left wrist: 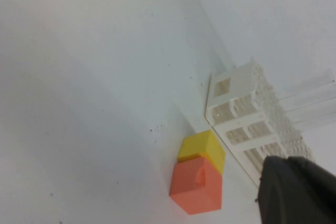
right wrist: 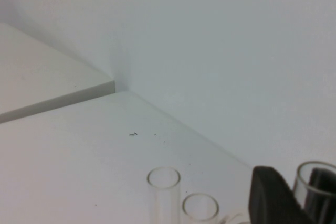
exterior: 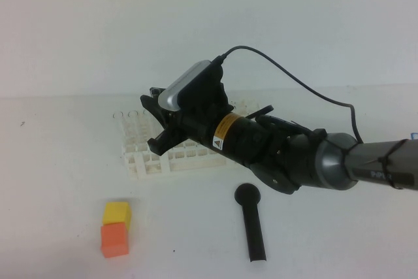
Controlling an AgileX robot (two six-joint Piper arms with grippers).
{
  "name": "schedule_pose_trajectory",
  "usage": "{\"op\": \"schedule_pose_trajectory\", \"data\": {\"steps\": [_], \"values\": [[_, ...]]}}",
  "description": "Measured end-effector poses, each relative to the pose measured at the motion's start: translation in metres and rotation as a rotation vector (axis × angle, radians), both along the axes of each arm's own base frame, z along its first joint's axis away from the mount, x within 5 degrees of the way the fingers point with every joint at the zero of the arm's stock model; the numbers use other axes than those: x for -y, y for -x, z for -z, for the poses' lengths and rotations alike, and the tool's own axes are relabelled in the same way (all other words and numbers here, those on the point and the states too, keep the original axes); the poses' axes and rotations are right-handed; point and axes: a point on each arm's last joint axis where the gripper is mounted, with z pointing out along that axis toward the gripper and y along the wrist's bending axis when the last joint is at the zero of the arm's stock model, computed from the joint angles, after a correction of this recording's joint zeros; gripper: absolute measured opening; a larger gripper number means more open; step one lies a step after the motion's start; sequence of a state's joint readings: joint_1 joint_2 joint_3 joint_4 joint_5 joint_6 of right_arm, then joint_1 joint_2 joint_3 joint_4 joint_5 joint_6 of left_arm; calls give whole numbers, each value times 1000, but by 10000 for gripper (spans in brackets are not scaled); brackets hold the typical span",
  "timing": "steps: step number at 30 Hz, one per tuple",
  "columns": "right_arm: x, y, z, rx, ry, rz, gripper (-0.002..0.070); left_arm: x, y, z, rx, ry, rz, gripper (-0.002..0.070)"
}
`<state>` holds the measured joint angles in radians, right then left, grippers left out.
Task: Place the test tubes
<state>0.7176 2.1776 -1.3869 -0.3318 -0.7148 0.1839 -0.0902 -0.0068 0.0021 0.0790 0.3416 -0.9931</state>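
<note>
The test tube (right wrist: 304,187) in play stands upright between the fingers of the right gripper (exterior: 157,121), over the back left part of the white test tube rack (exterior: 171,159). In the right wrist view one black finger (right wrist: 270,198) sits just beside the glass wall, and the other shows dark through the glass on the far side. The fingers are thus set narrow about the tube and appear to be holding it. Just beyond it, two more clear tubes (right wrist: 164,182) already stand in the rack with their mouths open upward. The step in hand looks like seating this tube in a rack hole. Whether its foot is already in a cell is hidden by the gripper body in the high view. The next move calls for keeping the tube vertical, lowering it straight until the rack bears it, then spreading the fingers only slightly so the neighbouring tubes are not knocked. The right arm reaches in from the right, across the table (exterior: 59,181). In front of the rack lie a black round-headed tool (exterior: 252,221) and, well to the left, a yellow cube (exterior: 117,213) touching an orange cube (exterior: 114,239). The left gripper (left wrist: 294,190) shows only as a dark shape in its own wrist view, off to the left of the rack near the cubes. Its state I cannot tell.
</note>
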Motion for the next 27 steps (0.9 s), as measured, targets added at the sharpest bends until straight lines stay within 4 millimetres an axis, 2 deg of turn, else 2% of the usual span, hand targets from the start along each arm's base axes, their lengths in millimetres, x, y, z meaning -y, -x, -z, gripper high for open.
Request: {"op": "schedule_pose_trajectory", "data": {"steps": [5,9,11,13,17,19,21,23,25,27], "values": [[-1,-1,-2,7,-7,-1,181,0,0,0,0,0,0,-1],[-1,-1,-2,7,-7,-1,346,0,0,0,1,-18,5,-1],[-1,-1,-2,7,-7,-1,400,0,0,0,1,-19,4,-1],[-1,-1,-2,7,-7,-1,430,0,0,0,1,-20,5,-1],[-1,-1,-2,7,-7,-1,445,0,0,0,1,-20,5,-1],[0,-1,-6,16,-3,1,432,0,0,0,1,-20,5,-1],[1,0,-16,53,29,5,384,0,0,0,1,-20,5,-1],[5,2,-28,94,108,16,293,0,0,0,1,-20,5,-1],[10,4,-44,139,204,29,148,0,0,0,1,-20,5,-1],[17,8,-63,169,276,43,62,0,0,0,1,-20,5,-1]]}}
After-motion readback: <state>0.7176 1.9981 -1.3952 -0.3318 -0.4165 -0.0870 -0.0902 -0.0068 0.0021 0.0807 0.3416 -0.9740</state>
